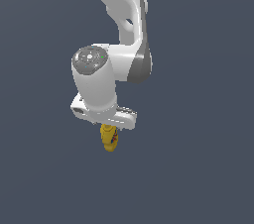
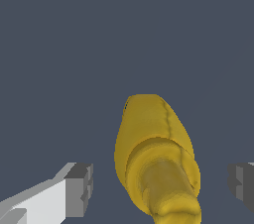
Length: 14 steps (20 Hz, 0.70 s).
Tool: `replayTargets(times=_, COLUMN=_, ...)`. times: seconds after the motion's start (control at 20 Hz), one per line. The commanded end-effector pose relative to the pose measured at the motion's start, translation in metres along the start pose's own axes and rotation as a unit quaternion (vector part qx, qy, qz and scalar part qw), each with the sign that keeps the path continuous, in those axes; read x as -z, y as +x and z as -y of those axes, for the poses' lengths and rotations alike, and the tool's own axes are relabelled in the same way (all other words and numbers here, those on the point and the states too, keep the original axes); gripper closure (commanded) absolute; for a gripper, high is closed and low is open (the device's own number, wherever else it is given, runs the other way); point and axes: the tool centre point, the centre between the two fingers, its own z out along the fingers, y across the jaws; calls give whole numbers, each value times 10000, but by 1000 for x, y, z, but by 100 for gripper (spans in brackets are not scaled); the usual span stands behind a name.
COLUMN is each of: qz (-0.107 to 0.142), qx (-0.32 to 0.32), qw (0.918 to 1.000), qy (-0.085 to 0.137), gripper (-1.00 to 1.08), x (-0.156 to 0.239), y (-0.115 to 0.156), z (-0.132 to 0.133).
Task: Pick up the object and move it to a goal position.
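Bottle (image 2: 156, 161) between wide-spread pincer (image 2: 161, 183) fingers (image 2: 79, 189)

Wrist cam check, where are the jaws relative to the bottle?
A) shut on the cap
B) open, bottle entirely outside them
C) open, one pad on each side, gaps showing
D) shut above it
C: in the wrist view the yellow bottle stands between the two grey pads, clear of both.

A small yellow squeeze bottle (image 1: 109, 139) with a red-and-blue label stands on a plain dark grey surface, near the middle of the exterior view. In the wrist view the bottle (image 2: 154, 158) shows its ribbed nozzle cap turned toward the camera.
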Motion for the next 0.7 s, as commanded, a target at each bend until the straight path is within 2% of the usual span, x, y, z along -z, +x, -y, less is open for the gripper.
replayTargets(times=0.0, qz=-8, qx=0, qw=10000, qy=1, gripper=-92, x=-3, y=1, z=0)
replayTargets(times=0.15, qz=-8, qx=0, qw=10000, qy=1, gripper=-92, x=-2, y=2, z=0)
replayTargets(times=0.2, qz=-8, qx=0, qw=10000, qy=1, gripper=108, x=-2, y=2, z=0)
replayTargets(times=0.65, qz=-8, qx=0, qw=10000, qy=1, gripper=108, x=-2, y=2, z=0)
